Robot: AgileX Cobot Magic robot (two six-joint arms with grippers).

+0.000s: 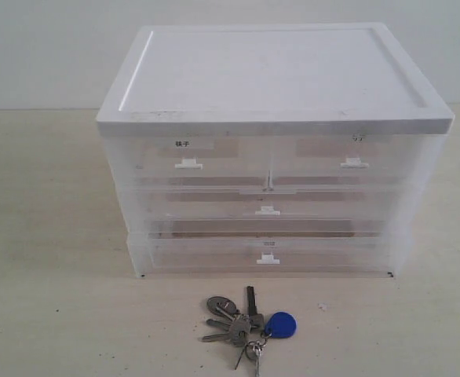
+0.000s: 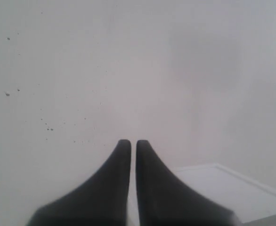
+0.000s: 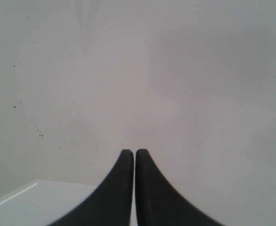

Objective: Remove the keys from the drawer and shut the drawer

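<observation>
The keys [image 1: 246, 322], silver ones on a ring with a black-headed key and a blue teardrop fob [image 1: 281, 323], lie on the table in front of the drawer unit [image 1: 273, 149]. All the translucent drawers sit flush with the unit's front, including the bottom drawer [image 1: 268, 253]. Neither arm shows in the exterior view. My left gripper [image 2: 129, 142] is shut and empty, facing a pale wall, with a corner of the unit's white top [image 2: 223, 188] beside it. My right gripper [image 3: 131, 152] is likewise shut on nothing, the white top [image 3: 29, 202] at its other side.
The drawer unit has a white lid [image 1: 269, 71] and small white handles [image 1: 267, 210] on each drawer front. It stands on a light wooden table [image 1: 49, 298] against a pale wall [image 1: 41, 47].
</observation>
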